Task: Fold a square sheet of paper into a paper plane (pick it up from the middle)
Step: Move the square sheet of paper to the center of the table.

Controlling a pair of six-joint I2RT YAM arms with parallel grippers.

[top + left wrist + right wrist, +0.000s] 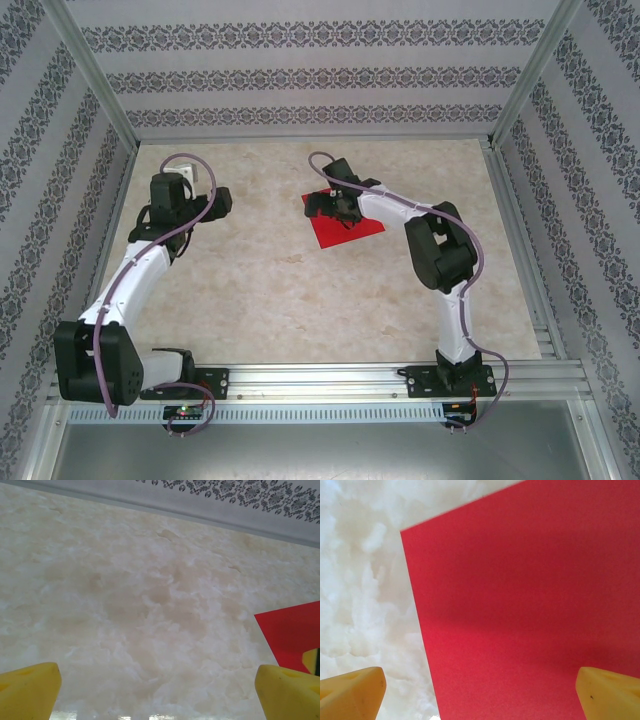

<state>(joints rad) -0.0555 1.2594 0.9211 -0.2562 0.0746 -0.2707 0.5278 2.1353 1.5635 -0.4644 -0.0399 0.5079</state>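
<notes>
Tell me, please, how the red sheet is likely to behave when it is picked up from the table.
The sheet looks thin and lies flat on the table, so it is probably light and floppy, sagging at the edges if lifted from the middle. With no raised edge showing, it may slide on the smooth table rather than be caught.

the square sheet of paper point(345, 229), bright red, lies flat, unfolded, right of table centre.
</notes>
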